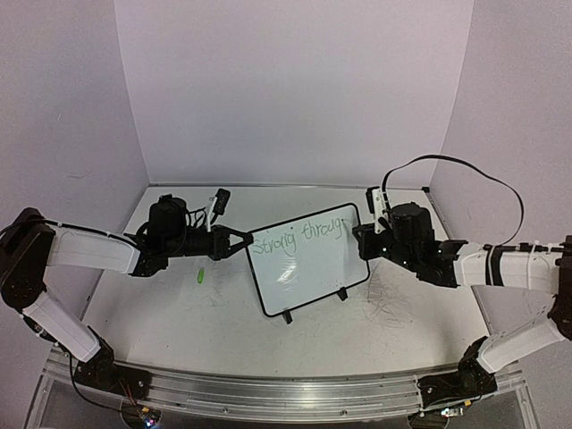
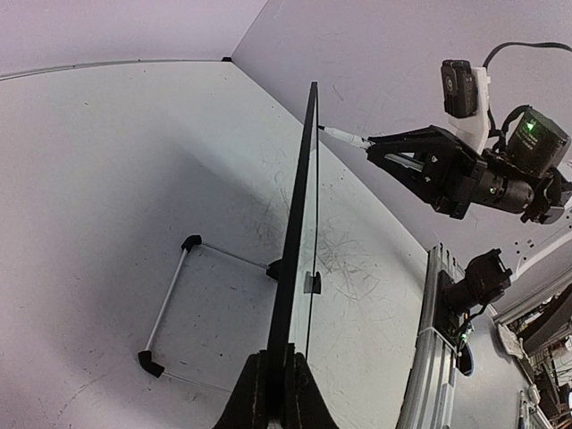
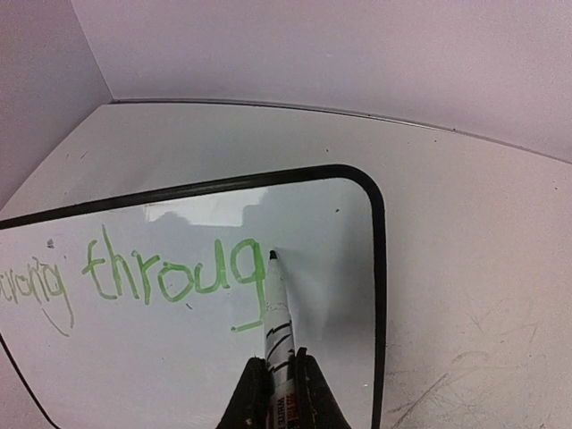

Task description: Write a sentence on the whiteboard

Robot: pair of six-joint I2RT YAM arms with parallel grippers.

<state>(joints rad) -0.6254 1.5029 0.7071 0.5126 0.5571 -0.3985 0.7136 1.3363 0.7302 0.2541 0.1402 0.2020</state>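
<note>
Black-framed white whiteboard (image 1: 313,268); green sentence (image 3: 170,277); white marker (image 3: 275,304), black stripes; grey scuffs on white table (image 1: 179,313).

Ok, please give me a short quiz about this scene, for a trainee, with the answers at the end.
1. True or false: the left gripper clamps one edge of the whiteboard.
2. The last green letter written in the sentence is: A) g B) h C) l
3. What does the right gripper hold, and where is its tip?

Key:
1. True.
2. A.
3. A marker; its tip is at the board, just right of the last letter.
</note>
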